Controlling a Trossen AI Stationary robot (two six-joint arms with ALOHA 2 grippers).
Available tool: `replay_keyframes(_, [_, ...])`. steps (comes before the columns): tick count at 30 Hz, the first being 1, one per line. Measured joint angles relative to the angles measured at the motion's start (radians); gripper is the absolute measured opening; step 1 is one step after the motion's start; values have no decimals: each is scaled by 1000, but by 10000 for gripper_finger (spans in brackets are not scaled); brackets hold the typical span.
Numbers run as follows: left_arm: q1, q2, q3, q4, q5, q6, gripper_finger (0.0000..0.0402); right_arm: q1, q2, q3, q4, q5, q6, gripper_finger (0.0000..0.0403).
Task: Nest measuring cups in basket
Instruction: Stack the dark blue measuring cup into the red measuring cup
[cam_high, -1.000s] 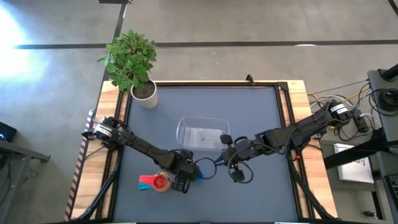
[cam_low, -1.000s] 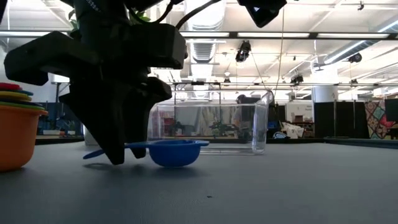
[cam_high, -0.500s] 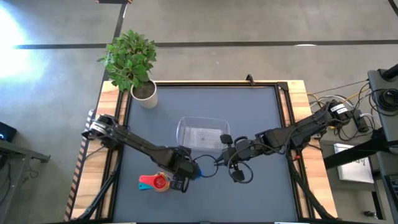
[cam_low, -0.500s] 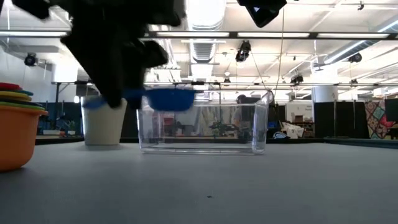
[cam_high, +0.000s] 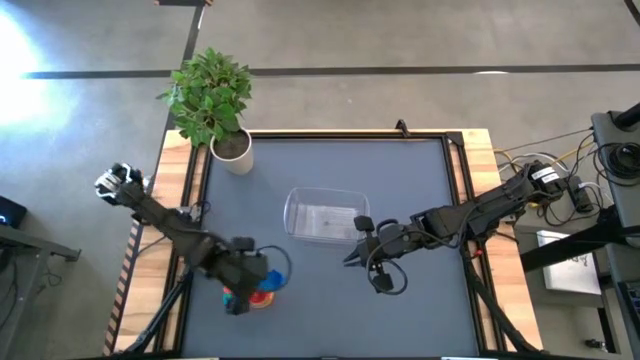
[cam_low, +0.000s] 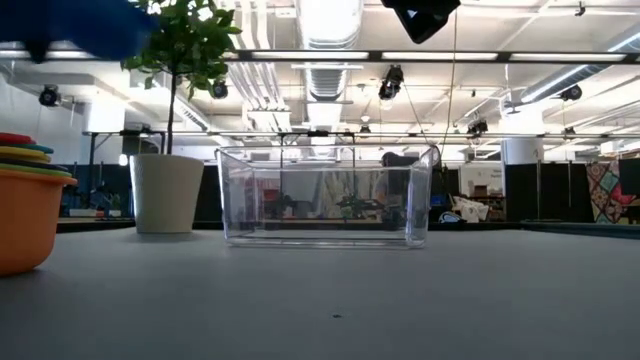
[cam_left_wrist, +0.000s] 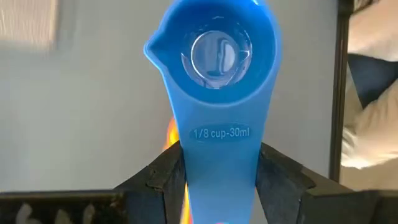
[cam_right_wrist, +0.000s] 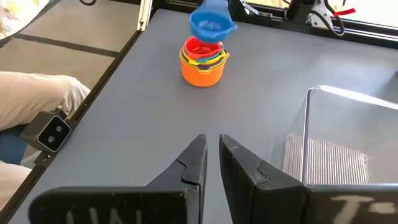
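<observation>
I note my left pincer (cam_left_wrist: 214, 186), clamped on the small blue plastic measuring cup (cam_left_wrist: 214, 74), has carried it from beside the clear rectangular basket (cam_high: 322, 214) to above the orange-based cup stack (cam_right_wrist: 203, 61). Right pincer (cam_right_wrist: 211, 158) nearly together, unmoved.

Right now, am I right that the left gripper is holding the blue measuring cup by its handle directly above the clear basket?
Not quite. The left gripper does hold the blue measuring cup by its handle, but above the nested stack of cups, not the clear basket. The right wrist view shows the cup over the stack, and the high view shows the basket standing apart from it.
</observation>
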Motion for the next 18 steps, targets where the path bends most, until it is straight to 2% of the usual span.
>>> replay_keyframes(4, [-87, -53, -72, -9, 8, -165, 139, 0, 0, 0, 9, 1, -1, 34])
replay_keyframes(9, [-153, -45, -128, -1, 33, -298, 139, 0, 0, 0, 25, 2, -5, 34])
replay_keyframes(13, [-166, -19, -132, 14, 29, -323, 140, -1, 0, 0, 42, 3, -5, 34])
replay_keyframes(18, [-166, 38, -132, 12, 26, -298, 171, -1, 0, 0, 47, 2, 2, 34])
